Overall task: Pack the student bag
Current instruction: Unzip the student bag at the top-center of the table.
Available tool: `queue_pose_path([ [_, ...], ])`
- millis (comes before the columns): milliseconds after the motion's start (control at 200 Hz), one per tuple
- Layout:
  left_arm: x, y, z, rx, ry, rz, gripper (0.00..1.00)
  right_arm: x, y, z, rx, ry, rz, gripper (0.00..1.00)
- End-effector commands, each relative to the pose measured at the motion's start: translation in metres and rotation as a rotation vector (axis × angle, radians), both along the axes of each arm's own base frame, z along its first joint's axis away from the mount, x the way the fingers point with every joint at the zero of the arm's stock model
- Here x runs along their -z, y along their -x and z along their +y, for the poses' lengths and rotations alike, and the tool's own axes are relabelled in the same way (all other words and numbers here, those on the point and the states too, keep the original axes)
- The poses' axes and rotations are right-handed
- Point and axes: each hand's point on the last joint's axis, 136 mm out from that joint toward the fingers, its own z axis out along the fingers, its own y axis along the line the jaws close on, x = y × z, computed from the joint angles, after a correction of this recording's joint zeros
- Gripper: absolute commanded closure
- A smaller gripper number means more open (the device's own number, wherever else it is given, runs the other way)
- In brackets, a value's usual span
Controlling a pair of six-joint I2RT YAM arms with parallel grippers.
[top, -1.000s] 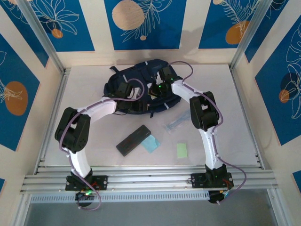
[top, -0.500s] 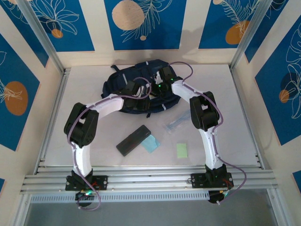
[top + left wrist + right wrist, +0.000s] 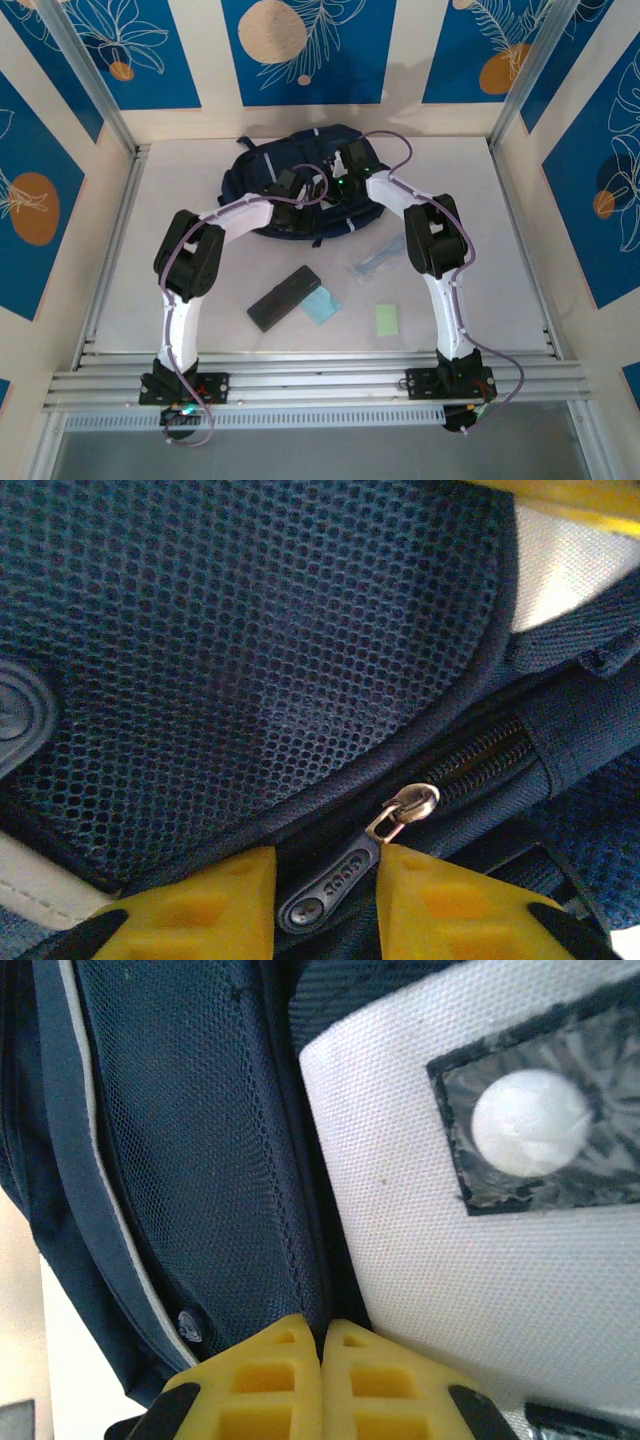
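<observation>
Student bag (image 3: 262,168): far middle of the counter (image 3: 480,250), long side running left to right.
Left hand (image 3: 327,900): fingers apart, one on each side of the zipper pull (image 3: 345,880), not squeezing it.
Zipper pull: its tab points toward the left hand.
Right hand (image 3: 322,1335): clenched shut, down on the bag.

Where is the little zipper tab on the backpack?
In the left wrist view, the zipper tab sits between the left arm's yellow fingers, just below the mesh panel of the backpack.
</observation>
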Motion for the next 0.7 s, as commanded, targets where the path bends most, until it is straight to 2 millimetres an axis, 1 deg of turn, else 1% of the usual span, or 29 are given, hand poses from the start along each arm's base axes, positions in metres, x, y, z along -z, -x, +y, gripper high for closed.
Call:
queue_pose_path([
  [0, 0.037, 0.011, -0.008, 0.047, -0.015, 0.065, 0.85, -0.025, 0.027, 0.015, -0.057, -0.061, 0.042, 1.0],
  [75, 0.034, 0.014, -0.006, 0.066, -0.032, 0.067, 1.0, -0.023, 0.025, 0.011, -0.045, -0.049, 0.04, 1.0],
  [175, 0.026, 0.019, 0.001, 0.092, -0.06, 0.07, 1.0, -0.02, 0.022, 0.002, -0.03, -0.018, 0.034, 1.0],
  [270, 0.015, 0.024, 0.016, 0.09, -0.068, 0.073, 1.0, -0.018, 0.02, -0.006, -0.019, -0.001, 0.029, 1.0],
  [415, -0.005, 0.028, 0.058, 0.034, -0.092, 0.079, 1.0, -0.02, 0.019, -0.019, -0.018, 0.047, 0.001, 1.0],
  [485, -0.01, 0.026, 0.079, 0.017, -0.139, 0.062, 1.0, -0.021, 0.018, -0.024, -0.02, 0.057, -0.006, 1.0],
  [530, -0.013, 0.026, 0.087, 0.014, -0.155, 0.06, 1.0, -0.023, 0.017, -0.025, -0.024, 0.051, -0.007, 1.0],
  [610, -0.02, 0.025, 0.092, 0.021, -0.147, 0.058, 1.0, -0.026, 0.015, -0.027, -0.022, 0.047, -0.014, 1.0],
  [695, -0.031, 0.026, 0.086, 0.049, -0.115, 0.039, 1.0, -0.03, 0.013, -0.03, -0.02, 0.052, -0.024, 1.0],
])
